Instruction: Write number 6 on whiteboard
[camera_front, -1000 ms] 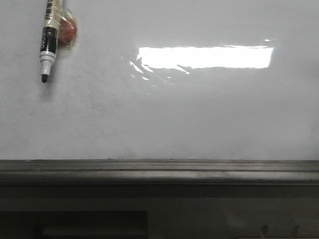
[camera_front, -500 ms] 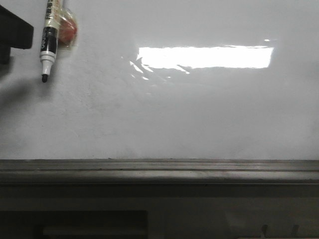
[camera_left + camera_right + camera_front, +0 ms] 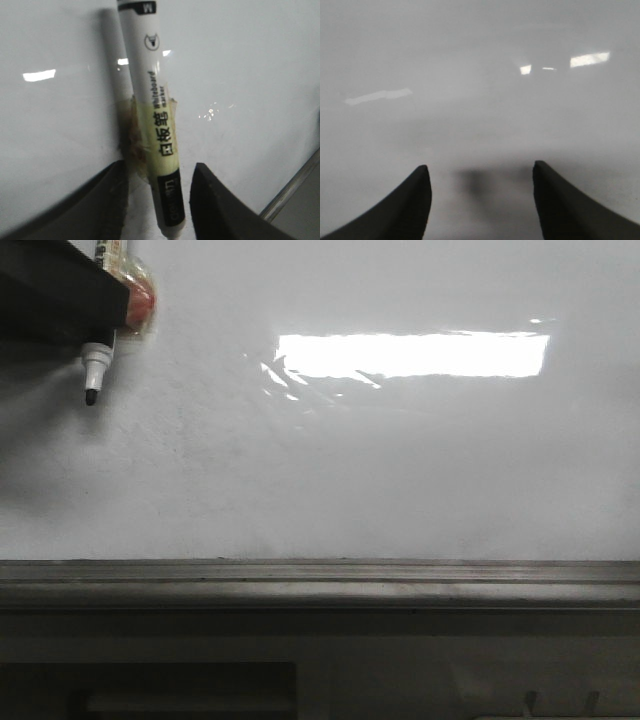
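Marker (image 3: 159,150) between open left hand (image 3: 159,200) fingers.

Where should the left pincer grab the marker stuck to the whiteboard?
On the marker barrel, at the black band below the yellowed tape, fingers either side across its width. It lies flat on the whiteboard, tip down, so come square at the board; the left pincer already straddles it, open.

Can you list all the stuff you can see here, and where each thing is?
whiteboard: one, glossy white, fills most of the front view; nothing written on it yet
marker: one, white and black, uncapped, upper left of the board
red blob: one, behind the marker under clear tape
ledge: one, grey-brown, along the board's lower edge
left pincer: one, black, open, fingers either side of the marker
right pincer: one, black, open, empty, facing the board
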Robot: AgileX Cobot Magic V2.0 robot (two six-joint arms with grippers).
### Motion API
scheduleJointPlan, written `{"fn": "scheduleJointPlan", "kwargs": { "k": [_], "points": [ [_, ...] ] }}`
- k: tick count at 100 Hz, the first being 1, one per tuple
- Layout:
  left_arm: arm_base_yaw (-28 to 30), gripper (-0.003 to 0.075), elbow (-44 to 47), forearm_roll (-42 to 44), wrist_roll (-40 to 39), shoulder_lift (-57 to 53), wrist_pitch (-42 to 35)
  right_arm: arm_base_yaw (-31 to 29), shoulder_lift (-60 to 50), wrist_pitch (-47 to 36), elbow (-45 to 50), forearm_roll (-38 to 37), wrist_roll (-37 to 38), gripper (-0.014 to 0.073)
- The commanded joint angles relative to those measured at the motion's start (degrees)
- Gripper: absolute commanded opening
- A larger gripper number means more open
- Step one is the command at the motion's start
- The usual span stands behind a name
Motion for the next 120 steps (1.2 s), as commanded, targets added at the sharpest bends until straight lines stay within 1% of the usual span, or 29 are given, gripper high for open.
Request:
{"fn": "scheduleJointPlan", "kwargs": {
  "k": [1,4,7,10,22,26,30,37,38,39,45,55,56,65,73,74,85,97,106,120],
  "points": [
    [-0.3,0.0133,-1.8,-2.2,0.7,-0.1,-0.8,0.0,0.5,-3.1,-2.0,0.5,-0.3,0.0395],
    [-0.3,0.0083,-1.8,-2.2,0.9,-0.1,-0.6,0.0,0.5,-3.1,-2.0,0.5,-0.3,0.0395],
    [-0.3,0.0015,-1.8,-2.2,1.1,-0.1,-0.1,0.0,0.5,-3.1,-2.0,0.5,-0.3,0.0395],
    [-0.3,-0.0019,-1.9,-2.0,1.6,-0.1,0.6,0.0,0.5,-3.1,-2.0,0.5,-0.3,0.0395],
    [-0.3,-0.0020,-2.9,-0.7,2.0,-0.2,2.8,0.0,0.5,-2.7,-2.0,0.5,-0.3,0.0395],
    [-0.3,-0.0020,-3.4,0.0,3.1,-0.5,3.8,0.0,0.5,-2.4,-2.0,0.9,-0.3,0.0395],
    [-0.3,-0.0020,-4.2,1.3,3.6,-0.8,5.4,0.2,0.5,-1.3,-2.2,2.1,-1.8,0.0395],
    [-0.8,-0.0020,-5.8,5.4,3.6,-1.2,7.4,1.2,1.1,1.9,-3.4,8.4,-9.3,0.0395],
    [-1.0,-0.0020,-6.0,6.0,3.6,-1.2,7.7,1.4,1.4,2.6,-3.7,11.0,-11.0,0.0395],
    [-1.2,-0.0020,-6.4,6.9,3.6,-1.2,7.8,1.6,1.5,2.6,-3.9,11.0,-11.9,0.0395],
    [-2.7,-0.0020,-7.8,10.8,3.3,-1.2,9.0,2.8,3.3,6.4,-5.5,19.0,-20.0,0.0395],
    [-7.4,-0.0020,-9.9,18.5,1.7,-1.2,9.4,4.7,8.5,13.7,-9.8,29.8,-30.7,0.0395],
    [-8.2,-0.0020,-10.2,20.4,1.0,-1.2,9.3,4.8,9.3,14.3,-10.5,30.4,-31.2,0.0395],
    [-12.9,-0.0020,-11.4,27.2,-1.5,-1.2,8.6,6.2,14.5,21.9,-14.7,35.5,-36.1,0.0395],
    [-17.1,-0.0020,-11.9,31.7,-3.4,-1.2,6.2,8.1,19.7,27.6,-18.9,39.1,-39.1,0.0395],
    [-18.2,-0.0020,-11.9,32.4,-3.7,-1.2,5.8,8.5,20.6,27.9,-19.3,39.1,-39.2,0.0395],
    [-23.0,-0.0020,-11.9,37.1,-5.7,-1.1,3.2,12.3,26.0,30.2,-24.4,39.2,-39.3,0.0395],
    [-26.6,-0.0020,-11.9,42.5,-10.6,-1.0,-0.1,17.9,30.7,30.2,-29.0,38.9,-39.3,0.0395],
    [-27.5,-0.0020,-11.9,43.2,-11.5,-1.0,-1.4,22.0,33.7,29.0,-31.4,38.4,-39.3,0.0395],
    [-27.5,-0.0020,-11.9,43.2,-12.2,-1.0,-2.2,25.2,37.2,29.4,-33.3,38.0,-39.3,0.0395]
  ]
}}
